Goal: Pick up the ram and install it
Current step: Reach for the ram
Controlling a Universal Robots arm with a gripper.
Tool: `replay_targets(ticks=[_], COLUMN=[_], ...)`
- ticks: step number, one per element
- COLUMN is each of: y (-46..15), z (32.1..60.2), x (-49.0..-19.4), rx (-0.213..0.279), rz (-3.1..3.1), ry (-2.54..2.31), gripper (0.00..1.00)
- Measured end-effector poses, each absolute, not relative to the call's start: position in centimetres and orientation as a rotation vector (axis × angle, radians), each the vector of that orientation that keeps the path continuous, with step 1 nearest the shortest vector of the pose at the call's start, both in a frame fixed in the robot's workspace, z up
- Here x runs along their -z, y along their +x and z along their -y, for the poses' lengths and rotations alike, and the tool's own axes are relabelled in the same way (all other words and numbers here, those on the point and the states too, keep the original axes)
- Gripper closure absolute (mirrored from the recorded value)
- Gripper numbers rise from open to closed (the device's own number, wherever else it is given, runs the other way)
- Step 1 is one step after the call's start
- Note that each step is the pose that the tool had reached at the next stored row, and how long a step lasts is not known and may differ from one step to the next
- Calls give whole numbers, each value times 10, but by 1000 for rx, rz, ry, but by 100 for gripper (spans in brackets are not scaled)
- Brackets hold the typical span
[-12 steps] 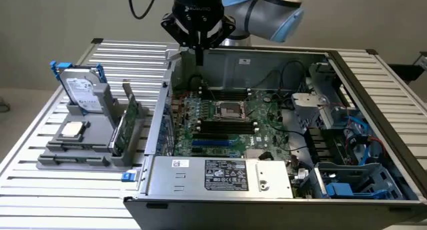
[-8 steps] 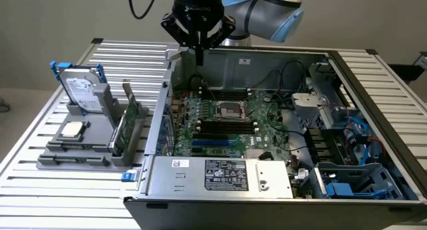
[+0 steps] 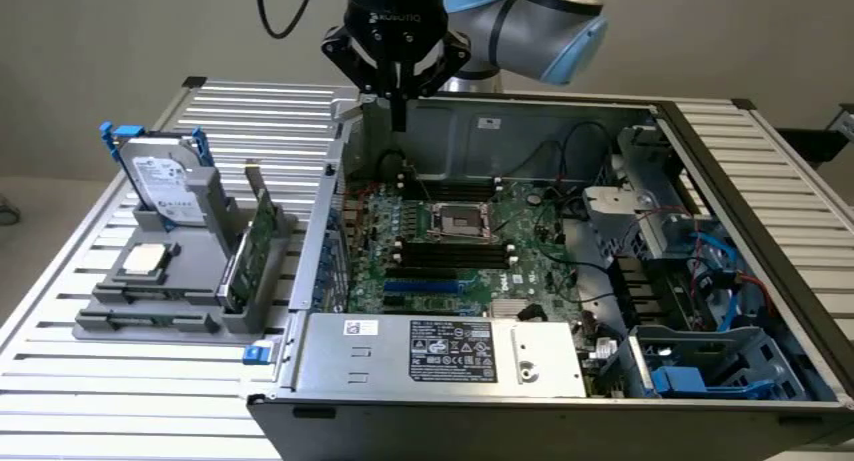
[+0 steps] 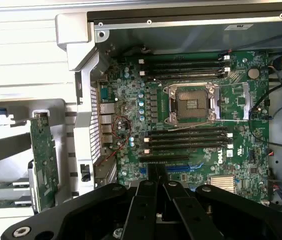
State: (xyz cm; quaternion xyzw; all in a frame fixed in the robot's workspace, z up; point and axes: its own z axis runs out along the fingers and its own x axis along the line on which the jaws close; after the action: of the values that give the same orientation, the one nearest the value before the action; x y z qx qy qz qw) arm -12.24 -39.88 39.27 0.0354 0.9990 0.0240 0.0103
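Note:
The ram (image 3: pixel 255 243) is a low, narrow stick in the front of the grey holder (image 3: pixel 147 319), outside the case on the exterior view's left. The wrist view shows the ram (image 4: pixel 44 162) at the far left edge. My gripper (image 3: pixel 398 116) hangs over the rear of the open computer case, its black fingers pressed together with nothing between them. In the wrist view the gripper (image 4: pixel 156 172) points down over the motherboard (image 4: pixel 131 100), near the dark memory slots (image 4: pixel 186 137). The ram lies well off to the side of the gripper, apart from it.
A silver hard drive with a blue bracket (image 3: pixel 167 186) and a small square processor chip (image 3: pixel 144 261) sit in the same holder. Inside the case are the processor socket (image 3: pixel 461 219), cables and a power supply (image 3: pixel 441 351). The case walls rise around the board.

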Motion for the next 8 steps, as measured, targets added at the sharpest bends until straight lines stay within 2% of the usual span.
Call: replay_targets(ticks=[8], y=[-157], z=[399], x=[-391], rx=[-75], rz=[-3120], ry=[111], gripper=[89])
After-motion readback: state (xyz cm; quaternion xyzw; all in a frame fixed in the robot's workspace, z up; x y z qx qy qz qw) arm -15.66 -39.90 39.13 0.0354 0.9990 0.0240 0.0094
